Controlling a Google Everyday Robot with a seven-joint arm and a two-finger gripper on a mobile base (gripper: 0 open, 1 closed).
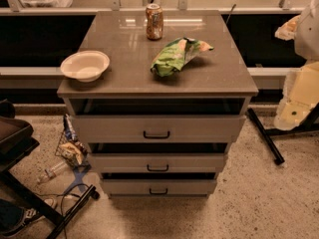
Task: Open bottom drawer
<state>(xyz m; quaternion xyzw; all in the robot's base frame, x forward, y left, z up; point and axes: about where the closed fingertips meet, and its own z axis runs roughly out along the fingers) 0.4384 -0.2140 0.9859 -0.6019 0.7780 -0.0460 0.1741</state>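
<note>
A grey-beige cabinet (159,83) stands in the middle with three drawer fronts. The bottom drawer (124,187) is the lowest and shortest front, with a small dark bar handle (158,191) at its centre and a dark gap above it. Its inside is hidden. My gripper (287,29) is at the upper right edge, well above the cabinet top, far above and to the right of the bottom drawer. Its pale finger (303,91) hangs down at the right edge.
On the cabinet top stand a soda can (154,21), a green chip bag (177,55) and a white bowl (84,64). Bags and a bottle (70,151) lie on the floor at the left. Black stand legs are at the lower left (70,210) and the right (265,136).
</note>
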